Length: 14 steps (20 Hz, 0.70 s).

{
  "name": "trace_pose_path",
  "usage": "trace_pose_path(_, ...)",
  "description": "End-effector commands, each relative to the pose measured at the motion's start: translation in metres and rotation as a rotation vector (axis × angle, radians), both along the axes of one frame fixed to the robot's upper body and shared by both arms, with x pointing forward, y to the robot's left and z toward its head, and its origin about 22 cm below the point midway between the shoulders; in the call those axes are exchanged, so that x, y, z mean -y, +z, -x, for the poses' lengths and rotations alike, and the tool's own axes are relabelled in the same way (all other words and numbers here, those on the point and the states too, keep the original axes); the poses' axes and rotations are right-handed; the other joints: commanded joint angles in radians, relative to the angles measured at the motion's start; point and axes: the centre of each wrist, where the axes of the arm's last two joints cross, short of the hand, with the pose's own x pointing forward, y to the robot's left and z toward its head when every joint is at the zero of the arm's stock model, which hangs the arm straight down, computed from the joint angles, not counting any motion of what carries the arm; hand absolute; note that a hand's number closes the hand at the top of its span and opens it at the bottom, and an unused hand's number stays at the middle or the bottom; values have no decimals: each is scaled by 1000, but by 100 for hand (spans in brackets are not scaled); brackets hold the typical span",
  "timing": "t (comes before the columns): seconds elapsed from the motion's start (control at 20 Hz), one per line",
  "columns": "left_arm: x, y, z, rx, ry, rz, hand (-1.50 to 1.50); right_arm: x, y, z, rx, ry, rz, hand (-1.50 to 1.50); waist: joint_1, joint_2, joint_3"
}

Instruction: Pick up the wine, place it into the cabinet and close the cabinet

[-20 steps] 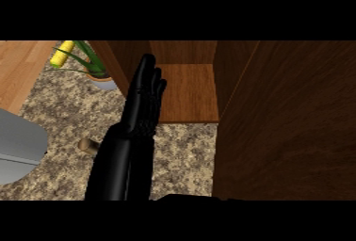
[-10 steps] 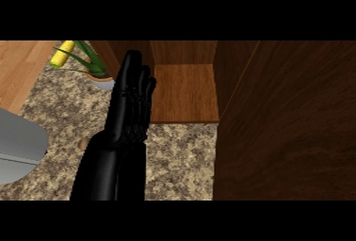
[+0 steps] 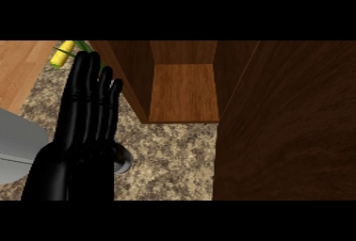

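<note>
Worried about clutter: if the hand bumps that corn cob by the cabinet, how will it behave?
The corn cob looks long and round, so a sideways nudge would probably roll it. It seems stiff and likely light. It lies beside the fingertips of the open left hand, so contact is plausible.

Even, soft light is cast over the counter point(image 3: 173, 150); the cabinet point(image 3: 184, 94) interior is dimmer, and no glare is seen.
</note>
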Motion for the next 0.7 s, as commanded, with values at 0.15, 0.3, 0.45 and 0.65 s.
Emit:
trace_pose_path(0.15,-21,-1,-3,-68,61,-32,-150,8,35,38,78,12,-30,-150,-2,4,-1)
trace_pose_path(0.3,-49,2,13,-58,110,-57,-150,16,36,39,70,-3,7,-150,3,2,0)
trace_pose_path(0.45,-48,-4,14,-73,102,-67,-150,8,34,37,61,2,-37,-150,3,3,-1)
trace_pose_path(0.65,-60,-4,-1,-83,138,-72,-150,7,41,49,62,12,-59,-150,-7,3,-1)
